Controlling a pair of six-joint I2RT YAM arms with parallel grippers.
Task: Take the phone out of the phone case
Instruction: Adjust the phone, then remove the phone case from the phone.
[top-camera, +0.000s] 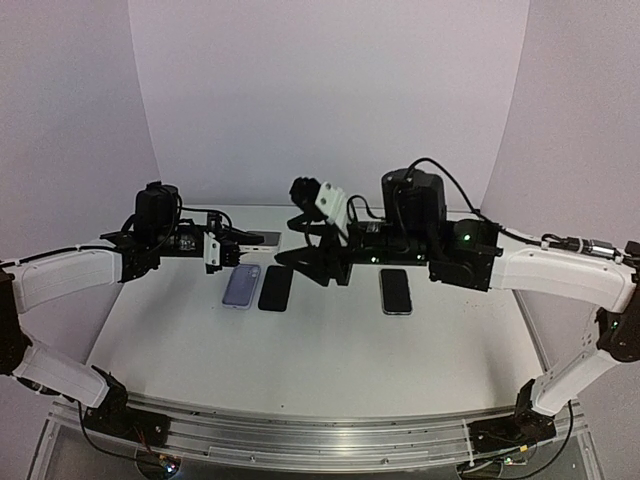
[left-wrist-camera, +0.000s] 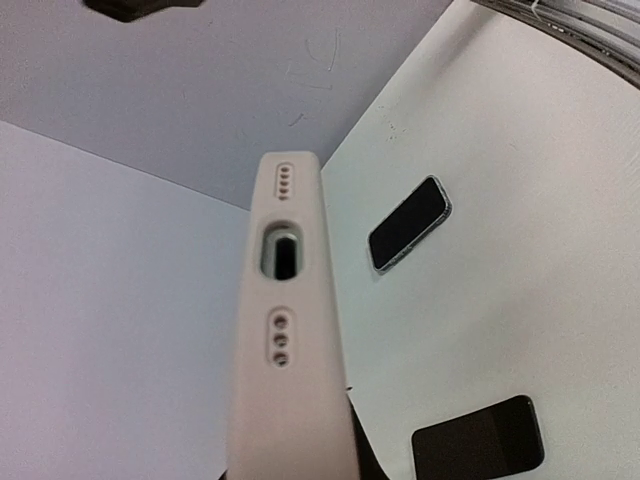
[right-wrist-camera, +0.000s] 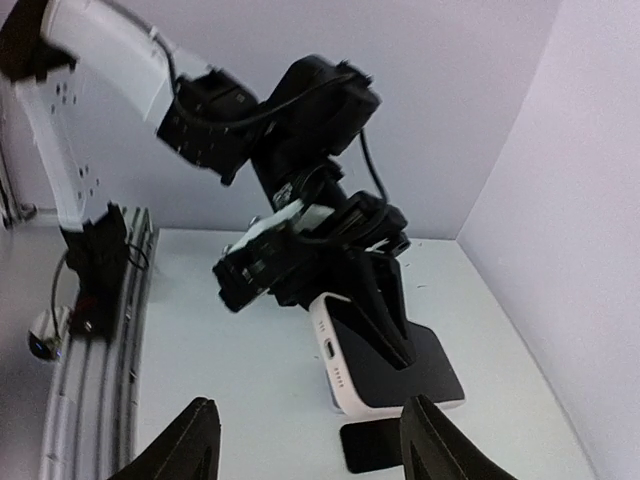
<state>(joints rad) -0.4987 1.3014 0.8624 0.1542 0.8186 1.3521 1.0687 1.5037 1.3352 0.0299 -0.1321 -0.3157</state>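
Observation:
My left gripper (top-camera: 238, 245) is shut on the phone in its cream case (left-wrist-camera: 285, 330) and holds it above the table, charging-port end pointing toward the front of the table. In the right wrist view the cased phone (right-wrist-camera: 375, 350) shows its dark screen, with the left gripper's black fingers (right-wrist-camera: 375, 300) clamped across it. My right gripper (top-camera: 303, 264) is open and empty, a little to the right of the cased phone and facing it. Its two black fingertips (right-wrist-camera: 178, 448) frame the bottom of the right wrist view.
Three flat items lie on the white table (top-camera: 320, 350): a lavender one (top-camera: 241, 285), a black phone (top-camera: 275, 288) beside it, and a phone in a clear case (top-camera: 396, 291) further right. White walls enclose the back and sides.

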